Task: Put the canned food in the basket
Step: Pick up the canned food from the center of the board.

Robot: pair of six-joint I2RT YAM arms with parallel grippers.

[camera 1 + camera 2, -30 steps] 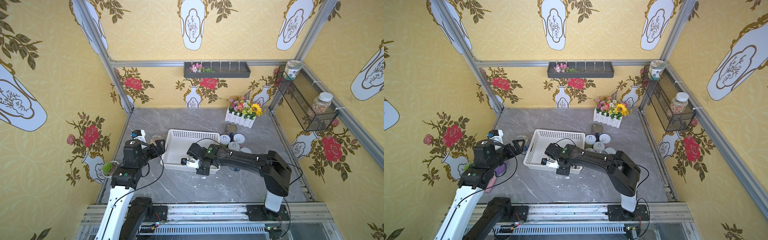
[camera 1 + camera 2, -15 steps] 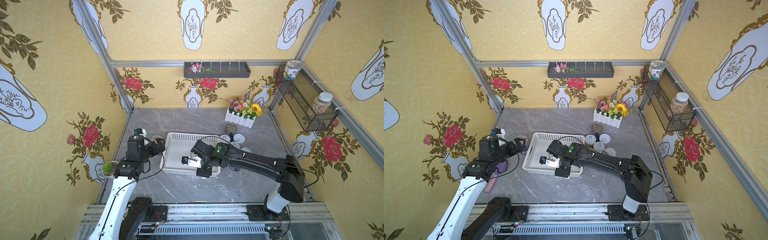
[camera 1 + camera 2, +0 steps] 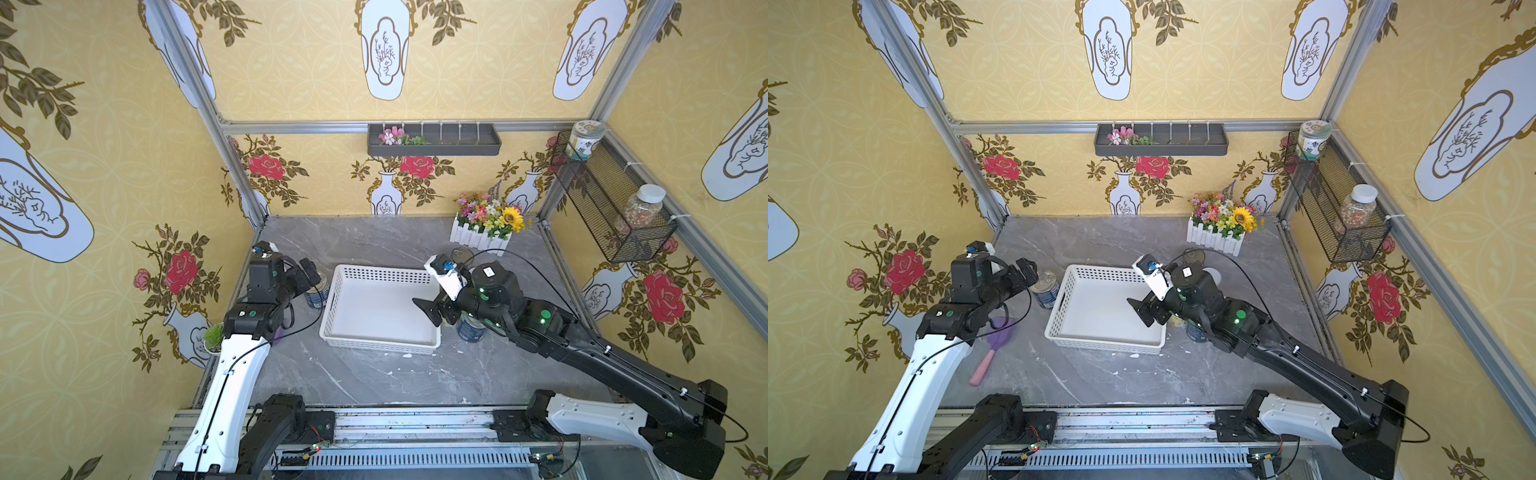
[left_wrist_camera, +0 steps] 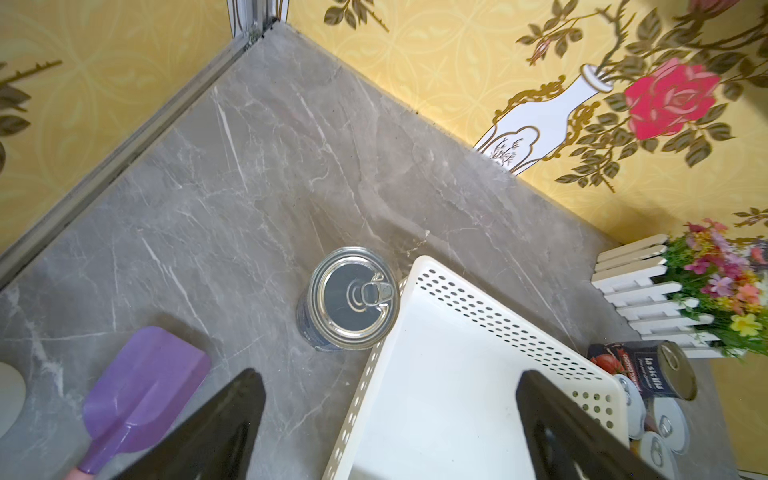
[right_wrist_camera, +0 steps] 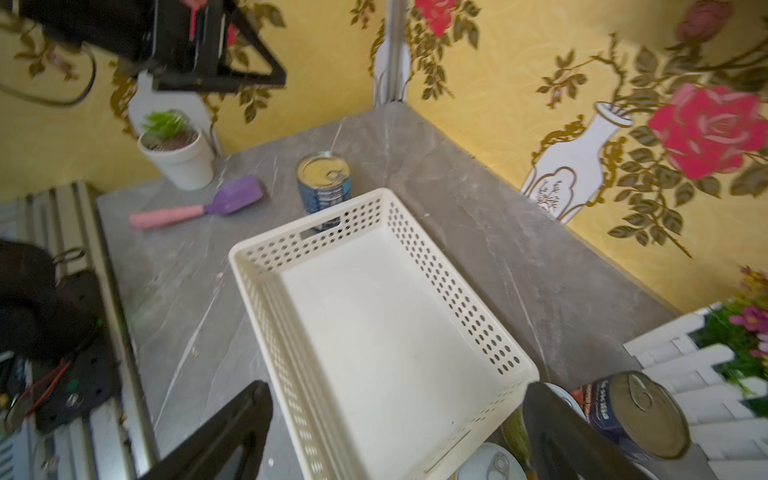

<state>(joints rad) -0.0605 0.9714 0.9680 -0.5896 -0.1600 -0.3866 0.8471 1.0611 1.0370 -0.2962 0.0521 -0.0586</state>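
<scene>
Both top views show the basket (image 3: 374, 309) on the grey marble table (image 3: 374, 374) at the centre of the frame, its long sides running left to right. The right gripper (image 3: 428, 311) hangs over the basket's right end, released: in the right wrist view its two black fingers (image 5: 232, 424) stand wide apart with the white basket floor between them, grasping nothing. The left gripper (image 3: 309, 272) sits left of centre, near the basket's upper left corner; in the left wrist view its fingers (image 4: 224, 415) are likewise spread wide and grip nothing. All the canned food in sight stands outside the basket. A silver-lidded tin (image 3: 316, 293) with a dark blue label stands just beside the basket's left wall, below the left gripper. A second blue tin (image 3: 471, 330) stands just right of the basket's lower right corner, partly under the right arm. Beyond the basket's right end, the left wrist view shows a dark-labelled tin (image 4: 648, 370) in front of the white flower box (image 4: 648, 291), with small white-lidded tins (image 4: 669, 424) clustered beside it. A purple spatula (image 3: 998, 338) lies on the table at lower left of the basket.
</scene>
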